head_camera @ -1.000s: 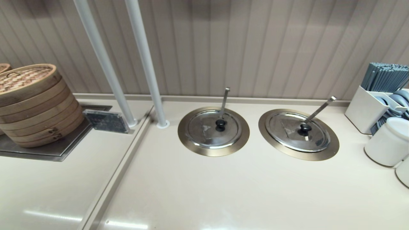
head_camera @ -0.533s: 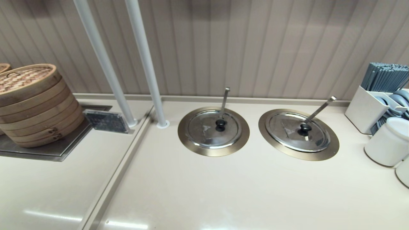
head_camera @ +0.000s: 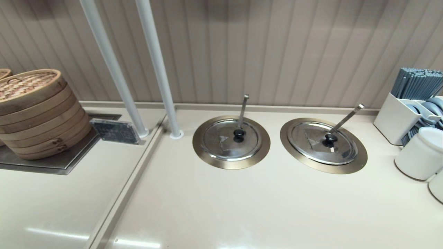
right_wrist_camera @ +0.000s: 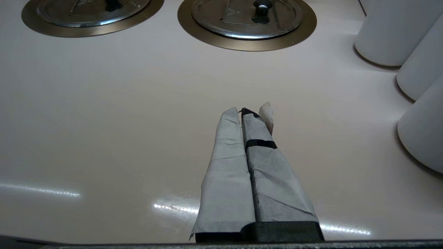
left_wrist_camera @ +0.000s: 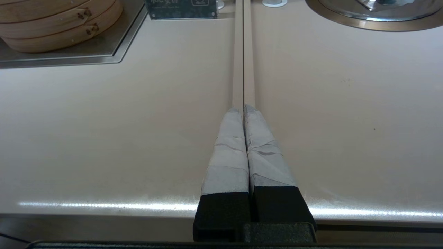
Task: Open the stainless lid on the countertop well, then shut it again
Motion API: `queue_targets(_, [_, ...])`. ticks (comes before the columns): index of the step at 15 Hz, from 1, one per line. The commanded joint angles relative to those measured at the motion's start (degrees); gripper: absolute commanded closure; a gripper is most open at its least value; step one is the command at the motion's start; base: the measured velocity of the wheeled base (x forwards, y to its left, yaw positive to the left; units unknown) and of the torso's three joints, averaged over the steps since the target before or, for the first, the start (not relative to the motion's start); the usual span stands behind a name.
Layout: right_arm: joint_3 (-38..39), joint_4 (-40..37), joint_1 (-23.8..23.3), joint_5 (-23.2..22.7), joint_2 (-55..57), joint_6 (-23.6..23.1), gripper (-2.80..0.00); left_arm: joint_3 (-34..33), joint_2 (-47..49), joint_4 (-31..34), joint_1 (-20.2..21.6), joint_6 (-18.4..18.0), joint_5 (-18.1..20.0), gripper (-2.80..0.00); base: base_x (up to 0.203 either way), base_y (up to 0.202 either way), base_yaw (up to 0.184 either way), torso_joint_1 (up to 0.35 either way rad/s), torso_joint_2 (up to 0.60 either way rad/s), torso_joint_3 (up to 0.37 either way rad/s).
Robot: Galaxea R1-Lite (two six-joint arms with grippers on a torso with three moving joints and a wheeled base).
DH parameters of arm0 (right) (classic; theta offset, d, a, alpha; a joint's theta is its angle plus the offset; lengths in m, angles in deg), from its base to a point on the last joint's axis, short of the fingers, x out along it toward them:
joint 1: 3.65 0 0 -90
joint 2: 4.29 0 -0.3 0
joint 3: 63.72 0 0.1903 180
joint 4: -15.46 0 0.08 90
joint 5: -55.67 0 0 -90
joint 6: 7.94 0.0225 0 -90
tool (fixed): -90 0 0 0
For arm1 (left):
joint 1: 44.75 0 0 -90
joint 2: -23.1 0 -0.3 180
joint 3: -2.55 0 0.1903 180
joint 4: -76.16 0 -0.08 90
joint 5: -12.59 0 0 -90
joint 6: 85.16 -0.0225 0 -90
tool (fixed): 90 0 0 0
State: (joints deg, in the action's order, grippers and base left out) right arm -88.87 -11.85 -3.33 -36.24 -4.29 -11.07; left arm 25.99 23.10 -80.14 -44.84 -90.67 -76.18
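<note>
The stainless lid lies shut on the right-hand countertop well, whose bronze rim rings it. It has a black knob, and a ladle handle slants up to the right. In the right wrist view the same lid and rim lie far ahead of my right gripper, which is shut on nothing over bare counter. My left gripper is shut too, above the counter seam near the front edge. Neither gripper shows in the head view.
The twin lid with an upright ladle handle sits to the left. Further left are two white poles, a small sign and bamboo steamers. White canisters and a chopstick holder crowd the right.
</note>
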Motion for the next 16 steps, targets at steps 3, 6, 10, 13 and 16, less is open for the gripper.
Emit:
queue_targets(3, [0.02, -0.02, 0.02, -0.03, 0.18, 0.19, 0.00, 0.01, 0.00, 0.02, 0.01, -0.03, 0.00, 0.00, 0.000, 0.000, 0.000, 0.000, 0.00, 0.000])
queue_targets(6, [0.02, -0.02, 0.02, -0.03, 0.18, 0.23, 0.00, 0.01, 0.00, 0.02, 0.01, -0.03, 0.00, 0.00, 0.000, 0.000, 0.000, 0.000, 0.00, 0.000])
queue_targets(10, [0.02, -0.11, 0.02, 0.06, 0.18, 0.16, 0.00, 0.01, 0.00, 0.02, 0.01, -0.03, 0.00, 0.00, 0.000, 0.000, 0.000, 0.000, 0.00, 0.000])
queue_targets(13, [0.02, -0.02, 0.02, 0.06, 0.18, 0.32, 0.00, 0.01, 0.00, 0.02, 0.01, -0.03, 0.00, 0.00, 0.000, 0.000, 0.000, 0.000, 0.00, 0.000])
queue_targets(16, [0.02, -0.02, 0.02, 0.06, 0.18, 0.32, 0.00, 0.01, 0.00, 0.02, 0.01, -0.03, 0.00, 0.00, 0.000, 0.000, 0.000, 0.000, 0.00, 0.000])
